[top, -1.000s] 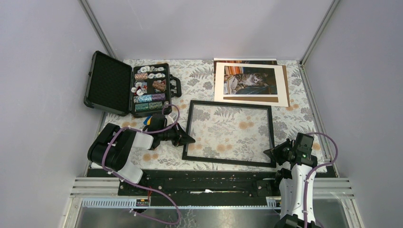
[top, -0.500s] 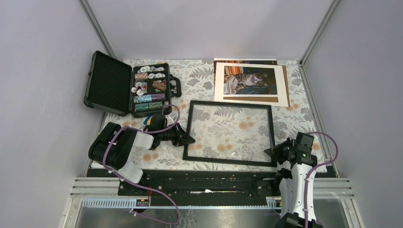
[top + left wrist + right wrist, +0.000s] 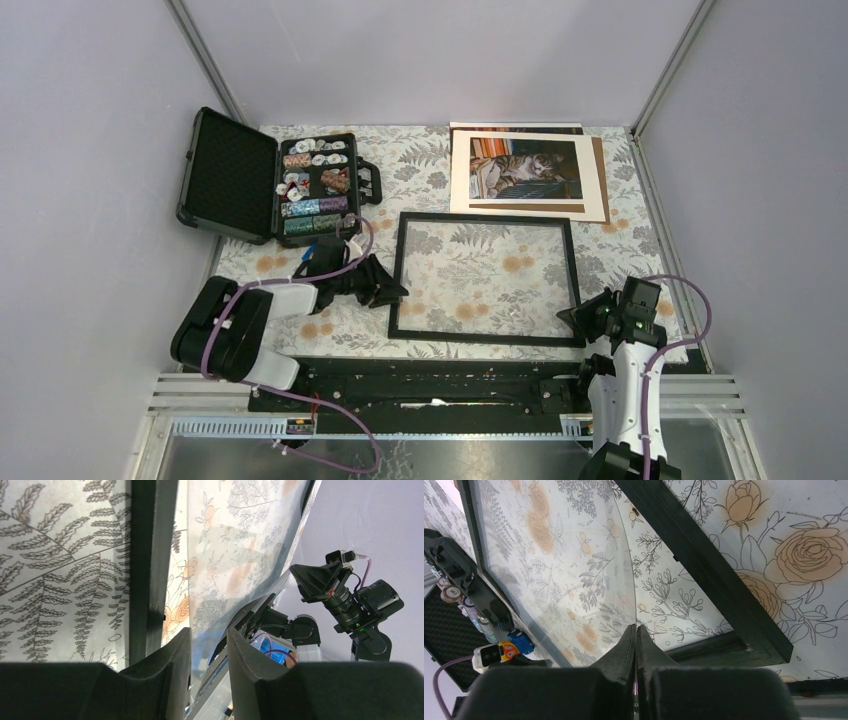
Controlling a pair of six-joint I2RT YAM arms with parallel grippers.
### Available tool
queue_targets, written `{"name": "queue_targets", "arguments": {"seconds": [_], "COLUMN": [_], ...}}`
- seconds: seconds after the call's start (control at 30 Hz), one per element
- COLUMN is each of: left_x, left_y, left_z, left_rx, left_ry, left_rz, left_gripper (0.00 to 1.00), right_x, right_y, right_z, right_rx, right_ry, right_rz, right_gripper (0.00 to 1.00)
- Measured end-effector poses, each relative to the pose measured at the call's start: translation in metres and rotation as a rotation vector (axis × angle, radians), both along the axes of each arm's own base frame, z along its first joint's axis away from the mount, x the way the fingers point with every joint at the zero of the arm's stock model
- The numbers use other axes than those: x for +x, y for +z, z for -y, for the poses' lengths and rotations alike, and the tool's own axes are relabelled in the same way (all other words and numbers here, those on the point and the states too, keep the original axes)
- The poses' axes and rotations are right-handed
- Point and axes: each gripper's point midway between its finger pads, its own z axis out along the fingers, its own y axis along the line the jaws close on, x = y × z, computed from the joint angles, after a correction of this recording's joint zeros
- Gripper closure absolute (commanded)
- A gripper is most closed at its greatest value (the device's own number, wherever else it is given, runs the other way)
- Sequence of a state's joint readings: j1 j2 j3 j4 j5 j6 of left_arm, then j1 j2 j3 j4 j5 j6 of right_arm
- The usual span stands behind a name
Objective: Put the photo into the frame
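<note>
A floral table (image 3: 430,170) carries a black frame (image 3: 484,217) lying flat between the two pincers. Only the wrist views reveal a clear sheet (image 3: 569,570) above it. The right pincer (image 3: 635,627) is pinched shut on one edge, and the left pincer (image 3: 209,635) stands narrowly parted at the other. The photo (image 3: 527,168) lies flat beyond the frame, well apart from both pincers.

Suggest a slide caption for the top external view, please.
Left gripper and right gripper flank the near end of the black frame; cat photo lies beyond.
</note>
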State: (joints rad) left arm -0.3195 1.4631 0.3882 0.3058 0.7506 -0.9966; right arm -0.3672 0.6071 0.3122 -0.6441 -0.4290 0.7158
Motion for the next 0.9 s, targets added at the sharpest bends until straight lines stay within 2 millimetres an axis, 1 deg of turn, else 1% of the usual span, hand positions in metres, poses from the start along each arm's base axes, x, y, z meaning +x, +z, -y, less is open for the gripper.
{"name": "queue_targets", "arguments": {"seconds": [0.1,0.2,0.27,0.37,0.43,0.47,0.57,0.67,0.73,0.77,0.83,0.9], "left_x": [0.002,0.001,-0.001,-0.004,-0.004,-0.003,-0.004,-0.004,-0.001,0.001,0.005,0.008], "left_y": [0.006,0.007,0.005,0.003,0.006,0.007,0.008,0.009,0.014,0.017,0.024,0.028], "left_z": [-0.003,-0.007,-0.01,-0.013,-0.014,-0.015,-0.019,-0.023,-0.025,-0.025,-0.024,-0.023], "left_rx": [0.028,0.064,0.086,0.109,0.112,0.118,0.144,0.175,0.189,0.193,0.193,0.193], "left_ry": [-0.002,-0.003,-0.004,-0.005,-0.004,-0.002,0.005,0.01,0.01,0.01,0.007,0.003], "left_rz": [0.037,0.053,0.056,0.046,0.053,0.063,0.076,0.087,0.106,0.117,0.143,0.16], "left_gripper": [0.58,0.46,0.39,0.31,0.26,0.23,0.18,0.17,0.16,0.16,0.16,0.16], "right_x": [0.0,-0.001,-0.001,0.0,0.0,0.001,0.002,0.002,0.001,0.0,-0.003,-0.007], "right_y": [-0.002,-0.004,-0.005,-0.005,-0.005,-0.004,-0.004,-0.006,-0.007,-0.008,-0.01,-0.011], "right_z": [0.0,0.0,0.0,0.0,0.0,0.0,0.001,0.003,0.005,0.007,0.008,0.009], "right_rx": [0.002,0.006,0.006,0.006,0.004,0.004,0.005,-0.009,-0.017,-0.026,-0.032,-0.039], "right_ry": [-0.003,-0.006,-0.006,-0.007,-0.009,-0.01,-0.015,-0.023,-0.031,-0.035,-0.045,-0.052], "right_rz": [-0.002,-0.006,-0.006,-0.006,-0.003,-0.001,0.002,-0.005,-0.013,-0.018,-0.032,-0.06], "right_gripper": [0.99,0.97,0.94,0.89,0.83,0.78,0.59,0.42,0.26,0.19,0.11,0.06]}}
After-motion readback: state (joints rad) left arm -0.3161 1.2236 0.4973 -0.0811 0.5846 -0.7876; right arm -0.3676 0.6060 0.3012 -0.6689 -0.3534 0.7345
